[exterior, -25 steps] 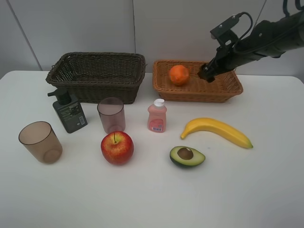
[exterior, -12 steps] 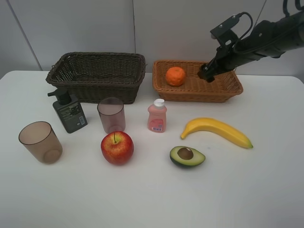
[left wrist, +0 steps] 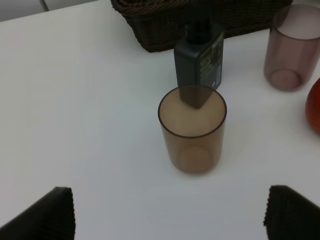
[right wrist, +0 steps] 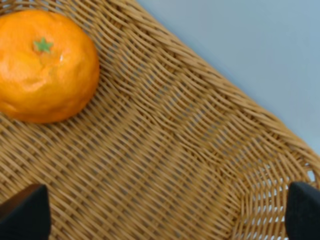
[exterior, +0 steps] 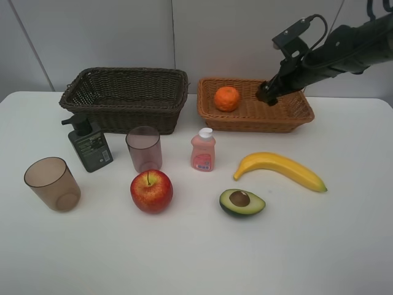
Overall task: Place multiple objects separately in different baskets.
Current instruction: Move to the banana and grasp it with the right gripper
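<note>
**Exterior high view.** The landmark is the tan basket [exterior: 255, 126], at the back of the bench [exterior: 196, 264].
- The orange [exterior: 226, 98] lies inside it, at the end nearer the dark basket [exterior: 123, 114], which stands just beside it. By appearance the orange has been delivered.
- The right fingers [exterior: 265, 95] hang over the tan basket's middle, apart from the orange. They are spread wide and carry nothing.
- In front of the tan basket, on the open bench, lie the banana [exterior: 279, 168] and the halved avocado [exterior: 242, 202], cut face up. The pink bottle [exterior: 203, 150] stands upright off its near corner.
- Further from the tan basket, before the dark basket, are the apple [exterior: 151, 191], the pump bottle [exterior: 89, 145], the near cup [exterior: 52, 184] and the far cup [exterior: 143, 149]. All are upright and none is sorted yet.
- The left arm is not visible here.

**Left wrist view.**
- The left fingers [left wrist: 47, 215] are fully apart and hold nothing.
- They are poised short of the near cup [left wrist: 192, 132], with the pump bottle [left wrist: 199, 65] directly behind it. The far cup [left wrist: 292, 50] and the dark basket's wall [left wrist: 160, 20] lie beyond.
- Judgement: this arm is lined up on the cup as a likely next pick.

**Right wrist view.**
- The right fingers [right wrist: 25, 212] are wide open over the tan basket's woven floor [right wrist: 175, 150].
- The orange [right wrist: 47, 65] rests on that weave, stem up, clear of both tips.
- Judgement: fruit appears destined for this basket. The banana and avocado lie nearest to it.
</note>
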